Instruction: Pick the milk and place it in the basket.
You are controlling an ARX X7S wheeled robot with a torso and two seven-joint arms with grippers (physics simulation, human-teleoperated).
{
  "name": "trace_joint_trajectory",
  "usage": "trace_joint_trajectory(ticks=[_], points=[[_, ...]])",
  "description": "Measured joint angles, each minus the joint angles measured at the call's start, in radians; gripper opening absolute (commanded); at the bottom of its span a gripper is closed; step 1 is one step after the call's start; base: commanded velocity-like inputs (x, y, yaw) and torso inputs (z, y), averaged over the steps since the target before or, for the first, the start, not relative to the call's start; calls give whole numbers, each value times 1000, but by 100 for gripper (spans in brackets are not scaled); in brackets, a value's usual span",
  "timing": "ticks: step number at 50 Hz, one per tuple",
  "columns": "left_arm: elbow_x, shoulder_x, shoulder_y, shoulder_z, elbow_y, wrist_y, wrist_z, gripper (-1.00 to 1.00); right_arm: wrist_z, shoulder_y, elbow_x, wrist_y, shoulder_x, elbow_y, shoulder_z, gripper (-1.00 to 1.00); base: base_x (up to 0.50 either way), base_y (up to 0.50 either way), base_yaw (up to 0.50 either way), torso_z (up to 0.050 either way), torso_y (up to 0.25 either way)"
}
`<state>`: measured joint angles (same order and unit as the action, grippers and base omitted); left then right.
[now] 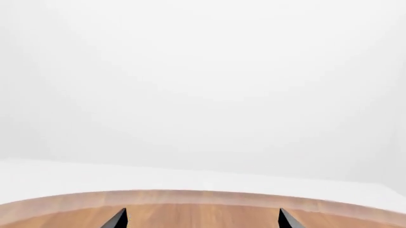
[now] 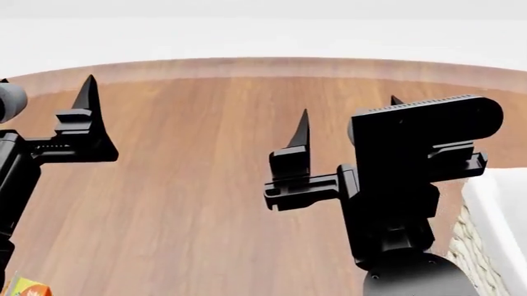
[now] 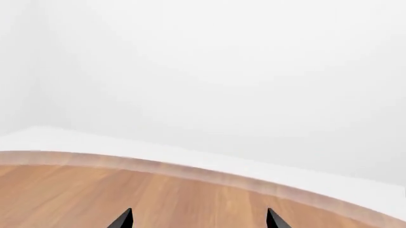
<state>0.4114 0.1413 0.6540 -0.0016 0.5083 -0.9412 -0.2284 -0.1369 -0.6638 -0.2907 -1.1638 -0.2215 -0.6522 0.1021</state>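
left wrist view: your left gripper point(image 1: 201, 219) shows only two dark fingertips point(image 1: 117, 219) set wide apart, nothing between them, poking out over the table point(image 1: 203, 213). beyond the table's curved far edge there is only blank white. no milk, no basket here.

head view: both arms are raised over the table and point toward its far edge. the left gripper point(image 2: 49, 102) sits at the table's left side with one finger in plain sight. the right gripper point(image 2: 350, 123) is nearer the table's right side, its jaws wide and empty, with its wrist camera block point(image 2: 424, 126) in front. the basket point(image 2: 485, 240) peeks in at the table's near right edge, just beside the right arm: a strip of wicker and white liner. a scrap of orange carton point(image 2: 24, 288) shows at the table's near left corner, by the left arm. the milk is not in view, so you cannot tell where it stands.

right wrist view: again two fingertips point(image 3: 123, 219) spread wide over bare wood, holding nothing.

judging from this, you are at the very start: nothing is grasped and the milk is not yet found. the next move probably calls for tilting the head or torso down toward the table's near edge to find the milk before you commit an arm.
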Motion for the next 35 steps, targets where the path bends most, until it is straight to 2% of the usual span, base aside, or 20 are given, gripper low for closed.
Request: trace_joint_trajectory(ticks=[11, 21, 35], points=[[6, 6, -3, 7, -5, 8, -5, 100, -7, 4, 0, 12, 0, 17, -3, 100, 5, 0, 0, 0, 1], [12, 11, -6, 14, -7, 15, -10, 100, -3, 7, -13, 17, 3, 22, -11, 100, 500, 33, 0, 0, 0], [19, 18, -9, 21, -12, 24, -17, 100, -9, 4, -19, 6, 2, 44, -5, 100, 0, 0, 0, 0, 1]])
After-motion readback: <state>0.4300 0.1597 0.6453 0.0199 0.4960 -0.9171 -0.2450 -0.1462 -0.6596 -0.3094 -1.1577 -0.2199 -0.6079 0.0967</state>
